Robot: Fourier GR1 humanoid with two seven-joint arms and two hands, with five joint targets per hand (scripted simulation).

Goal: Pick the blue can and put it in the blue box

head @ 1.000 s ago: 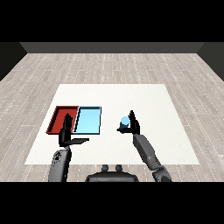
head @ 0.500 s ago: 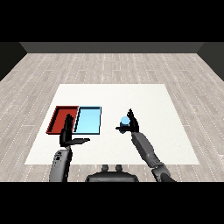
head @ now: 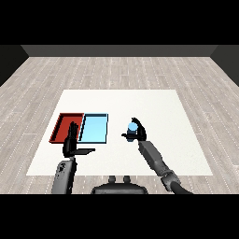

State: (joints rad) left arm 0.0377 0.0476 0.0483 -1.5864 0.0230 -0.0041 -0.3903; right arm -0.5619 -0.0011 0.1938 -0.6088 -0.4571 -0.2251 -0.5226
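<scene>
The blue can [head: 132, 129] stands upright on the white table [head: 154, 112], right of the two trays. My right hand [head: 138, 133] curls round it from the right and behind, thumb reaching in at the front left. The light blue tray [head: 94, 128] lies left of the can with the red tray [head: 65, 126] beside it on its left. My left hand [head: 72, 144] hovers near the front edge of the trays, fingers straight up and thumb pointing right, holding nothing.
The white table stretches wide behind and to the right of the can. A grey wooden floor [head: 121, 70] surrounds it.
My right hand has closed in on the can, its fingers curling more round it. The left hand has stayed where it was.
</scene>
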